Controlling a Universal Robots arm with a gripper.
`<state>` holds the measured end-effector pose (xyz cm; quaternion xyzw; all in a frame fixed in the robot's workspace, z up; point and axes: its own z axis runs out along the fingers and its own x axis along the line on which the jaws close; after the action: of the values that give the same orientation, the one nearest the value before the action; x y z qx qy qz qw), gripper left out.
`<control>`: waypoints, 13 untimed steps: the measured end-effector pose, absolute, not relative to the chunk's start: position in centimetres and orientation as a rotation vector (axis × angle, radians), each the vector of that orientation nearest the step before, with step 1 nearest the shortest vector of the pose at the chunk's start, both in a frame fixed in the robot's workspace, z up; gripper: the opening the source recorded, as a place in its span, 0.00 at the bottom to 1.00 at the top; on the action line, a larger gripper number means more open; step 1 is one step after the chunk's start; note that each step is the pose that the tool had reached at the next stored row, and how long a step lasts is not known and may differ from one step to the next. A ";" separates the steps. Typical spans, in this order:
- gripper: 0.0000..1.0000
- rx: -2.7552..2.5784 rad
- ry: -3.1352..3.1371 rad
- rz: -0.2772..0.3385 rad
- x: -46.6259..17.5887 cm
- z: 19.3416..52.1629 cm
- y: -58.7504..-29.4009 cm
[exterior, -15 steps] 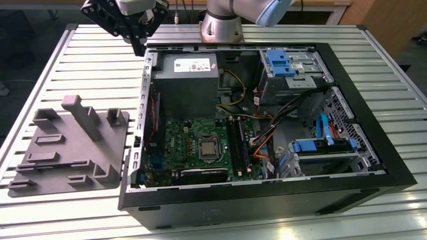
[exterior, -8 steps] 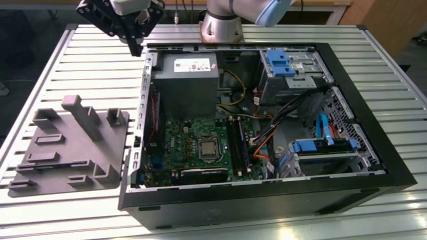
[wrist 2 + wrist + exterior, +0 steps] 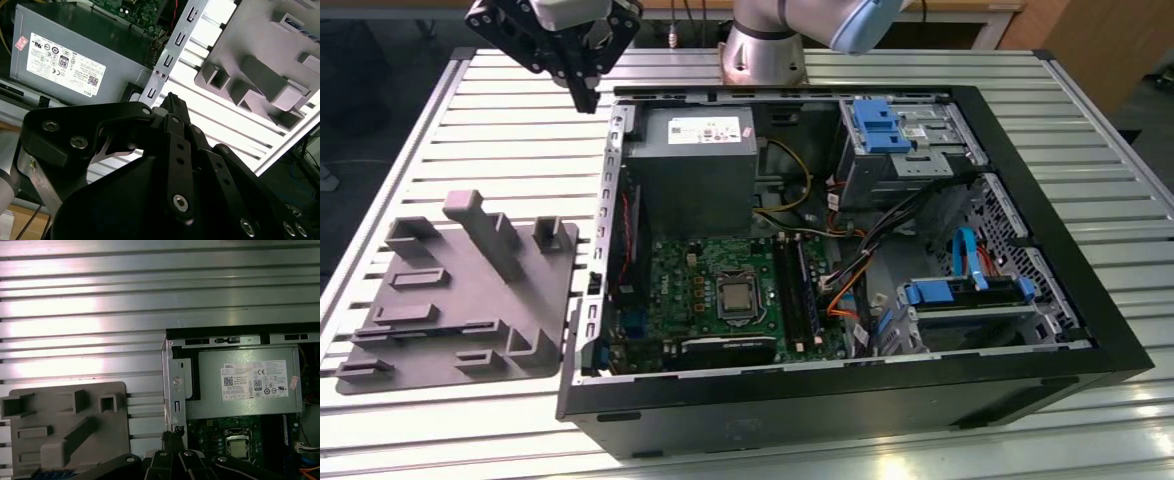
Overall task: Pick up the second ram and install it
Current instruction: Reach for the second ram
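Note:
My gripper (image 3: 587,98) hangs high over the slatted table, just outside the back corner of the open computer case (image 3: 1067,330), on the exterior view's left. Its black fingers meet at one tip (image 3: 172,99) with nothing between them; that tip (image 3: 173,434) sits just outside the case's rear edge. A thin dark stick with bluish marks, which looks like the second ram (image 3: 50,474), lies in a low slot of the grey moulded tray (image 3: 454,300), far from the gripper. The black memory slots (image 3: 793,285) run along the green motherboard (image 3: 687,285) inside the case.
A grey power supply (image 3: 691,165) fills the case's back corner beside the gripper. Blue drive brackets (image 3: 881,125) and cable bundles (image 3: 854,270) crowd the case's other side. Tall grey posts (image 3: 487,230) rise from the tray. The arm's base (image 3: 761,50) stands behind the case.

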<state>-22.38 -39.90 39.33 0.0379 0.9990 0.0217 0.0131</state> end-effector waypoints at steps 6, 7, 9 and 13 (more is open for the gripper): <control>0.11 0.118 3.113 0.068 -22.8 39.3 -39.9; 0.11 0.118 3.112 0.068 -22.9 39.3 -39.9; 0.11 0.118 3.113 0.068 -23.0 39.3 -39.9; 0.11 0.118 3.112 0.068 -23.4 39.3 -39.9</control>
<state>-23.39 -39.90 39.33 0.0379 0.9990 0.0217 0.0131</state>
